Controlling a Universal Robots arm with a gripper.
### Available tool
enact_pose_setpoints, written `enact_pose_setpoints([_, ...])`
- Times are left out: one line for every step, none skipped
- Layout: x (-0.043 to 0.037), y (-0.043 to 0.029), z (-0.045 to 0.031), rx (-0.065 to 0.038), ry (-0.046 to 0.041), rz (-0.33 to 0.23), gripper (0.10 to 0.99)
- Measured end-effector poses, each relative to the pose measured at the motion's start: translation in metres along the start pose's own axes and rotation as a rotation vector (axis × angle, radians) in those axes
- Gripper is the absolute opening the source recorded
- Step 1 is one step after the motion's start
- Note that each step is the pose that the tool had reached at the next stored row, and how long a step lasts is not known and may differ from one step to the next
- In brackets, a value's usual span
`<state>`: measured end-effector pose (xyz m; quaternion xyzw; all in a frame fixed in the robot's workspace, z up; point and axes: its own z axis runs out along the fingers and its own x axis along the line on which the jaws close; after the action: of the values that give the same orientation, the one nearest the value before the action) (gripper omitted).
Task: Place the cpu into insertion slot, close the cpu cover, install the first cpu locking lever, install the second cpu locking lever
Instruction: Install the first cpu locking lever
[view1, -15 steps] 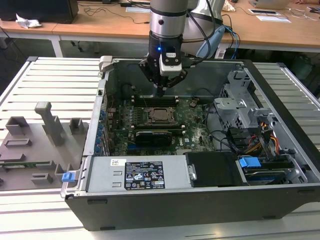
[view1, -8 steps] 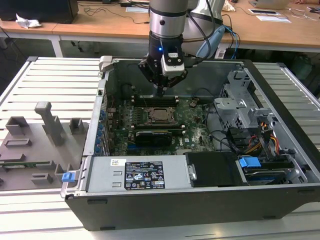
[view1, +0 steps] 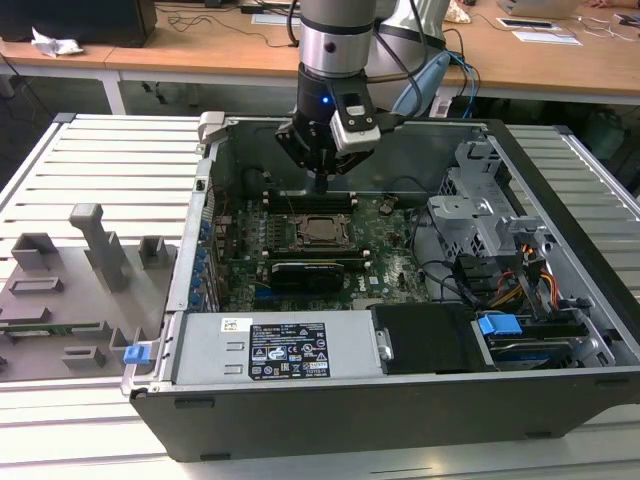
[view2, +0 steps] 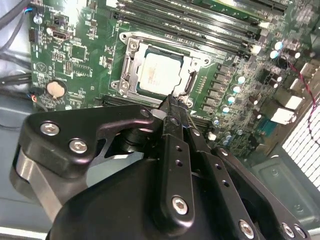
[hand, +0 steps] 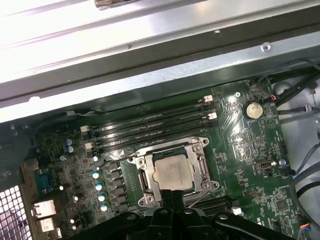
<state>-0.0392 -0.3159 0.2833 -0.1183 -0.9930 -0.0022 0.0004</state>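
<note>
1. One step looks done: the cpu (view2: 159, 72) lies flat in the insertion slot (view2: 125, 36), just ahead of the tips of the fingers (view2: 175, 115) in both wrist views.
2. The cpu cover (view2: 131, 62) seems to be down. Its silver frame lies around the chip, and the metal top shows through the window. I judge this step as done too.
3. Two locking levers are what is left of the task. Whether they are hooked or free, I cannot tell.
4. The fingers are pressed together, and I see nothing between them. Their tips are well above the socket, clear of the cover frame.
5. In the exterior view the fingers (view1: 322, 182) point down into the open computer case (view1: 560, 200), which lies on the table (view1: 100, 160).
</note>
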Motion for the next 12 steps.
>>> enact_pose_setpoints([0.0000, 0.0000, 0.0000, 0.000, 0.0001, -0.006, 0.106])
enact_pose_setpoints([0.0000, 0.0000, 0.0001, 0.000, 0.0001, -0.017, 0.106])
enact_pose_setpoints([0.0000, 0.0000, 0.0002, 0.000, 0.0002, -0.032, 0.106])
enact_pose_setpoints([0.0000, 0.0000, 0.0002, 0.000, 0.0003, -0.050, 0.106])
enact_pose_setpoints([0.0000, 0.0000, 0.0003, 0.000, 0.0003, -0.058, 0.106])
enact_pose_setpoints([0.0000, 0.0000, 0.0003, 0.000, 0.0003, -0.066, 0.106])
enact_pose_setpoints([0.0000, 0.0000, 0.0003, 0.000, 0.0004, -0.079, 0.106])
enact_pose_setpoints([0.0000, 0.0000, 0.0003, 0.000, 0.0004, -0.087, 0.106])
enact_pose_setpoints([0.0000, 0.0000, 0.0003, 0.000, 0.0005, -0.099, 0.106])
enact_pose_setpoints([0.0000, 0.0000, 0.0003, 0.000, 0.0006, -0.115, 0.106])
enact_pose_setpoints([0.0000, 0.0000, 0.0004, 0.000, 0.0006, -0.127, 0.106])
enact_pose_setpoints([0.0000, 0.0000, 0.0004, 0.000, 0.0006, -0.140, 0.106])
